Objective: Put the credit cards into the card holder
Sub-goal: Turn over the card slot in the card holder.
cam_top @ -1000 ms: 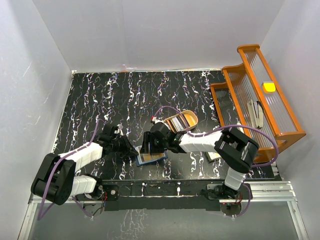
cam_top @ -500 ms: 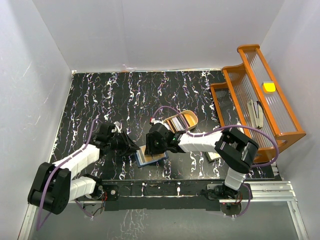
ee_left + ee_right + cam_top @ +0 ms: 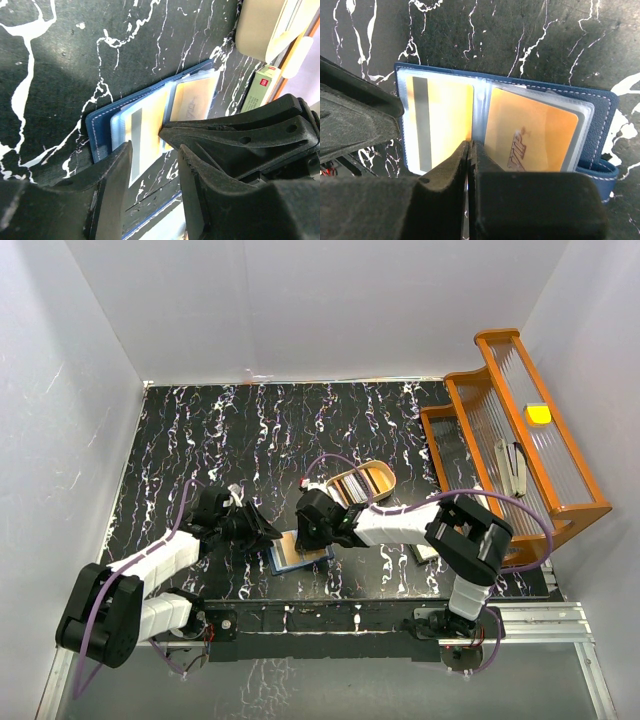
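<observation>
Navy-blue folding card holder [image 3: 600,107] is found opened flat, two orange plastic credit cards [image 3: 535,130] sleeved inside; right gripper [image 3: 470,150] closed, left gripper [image 3: 152,152] parted.

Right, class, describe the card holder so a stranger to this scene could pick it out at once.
Start at the black white-veined tabletop and go towards its near edge, about mid-width. There lies the navy-blue folding card holder, open flat. Unlike the tan rounded tray behind it, it shows orange cards in clear sleeves.
</observation>
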{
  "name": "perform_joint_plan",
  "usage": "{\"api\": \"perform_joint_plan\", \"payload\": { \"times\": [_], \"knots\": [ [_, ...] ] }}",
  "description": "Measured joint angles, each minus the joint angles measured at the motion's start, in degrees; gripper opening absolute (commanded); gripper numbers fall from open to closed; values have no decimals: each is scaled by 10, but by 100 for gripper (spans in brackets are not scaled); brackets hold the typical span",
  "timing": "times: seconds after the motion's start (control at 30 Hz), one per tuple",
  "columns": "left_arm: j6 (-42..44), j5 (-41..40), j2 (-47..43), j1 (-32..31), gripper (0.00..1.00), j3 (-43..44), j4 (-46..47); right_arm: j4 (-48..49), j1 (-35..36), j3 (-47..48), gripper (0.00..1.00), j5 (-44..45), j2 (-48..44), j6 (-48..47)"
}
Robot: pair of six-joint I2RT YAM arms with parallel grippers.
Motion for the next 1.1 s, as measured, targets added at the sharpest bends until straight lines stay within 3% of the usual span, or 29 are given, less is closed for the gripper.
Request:
{"api": "perform_joint_plan", "payload": {
  "times": [0.37,1.1],
  "knots": [
    [22,-22,0,0,43,1,-29,16,2,0,0,-2,13,1],
    [12,10,6,0,40,1,4,29,4,1,0,-2,17,1]
  ]
}}
